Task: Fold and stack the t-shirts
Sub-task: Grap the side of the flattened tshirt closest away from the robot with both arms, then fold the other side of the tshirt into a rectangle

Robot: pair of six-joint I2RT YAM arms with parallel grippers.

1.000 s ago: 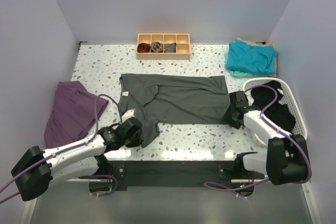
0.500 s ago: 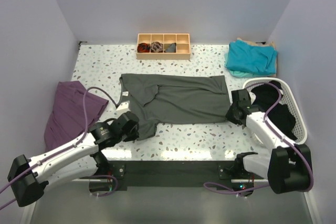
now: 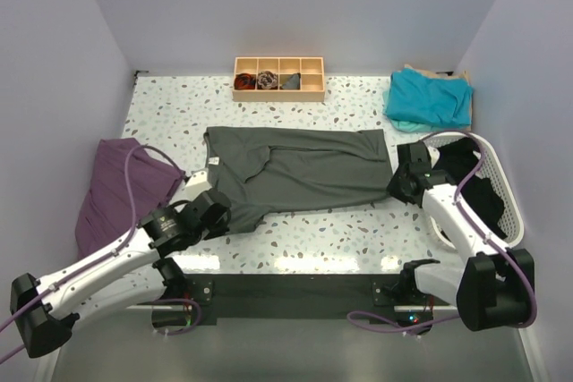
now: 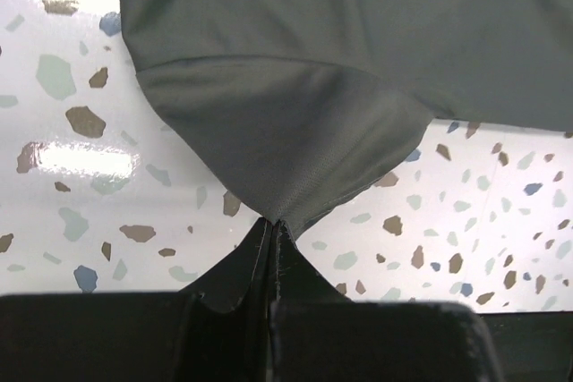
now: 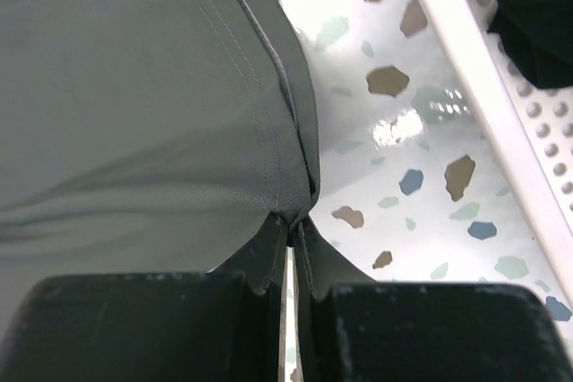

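Terrazzo table [image 3: 358, 230], speckled white, carries everything.

Charcoal t-shirt [image 3: 304, 172] is spread flat across the middle. Its long axis runs left to right, with the collar end to the left and the hem to the right.

Purple cloth [image 3: 116, 190] lies bunched at the left edge, close beside the work.

White basket [image 3: 508, 187] stands at the right, just beside the right arm, with dark clothing piled inside.

Teal t-shirt [image 3: 430, 100] sits roughly folded at the far right corner, already part of a small stack.

Wooden tray [image 3: 278, 96] is at the far edge. Three of its compartments hold small bundles I cannot identify, and the rightmost looks empty.

Left gripper [image 4: 273, 225] has its jaws closed tight on the near-left sleeve, the fabric tented up from the pinch. Right gripper [image 5: 294, 221] has its jaws closed on the near-right hem corner.

The body of the shirt lies beyond both jaws, towards the far edge. Each arm holds its own near corner. Likely next move: both arms lift together and carry the near edge over, across the long axis. An uneven lift would skew the fold.
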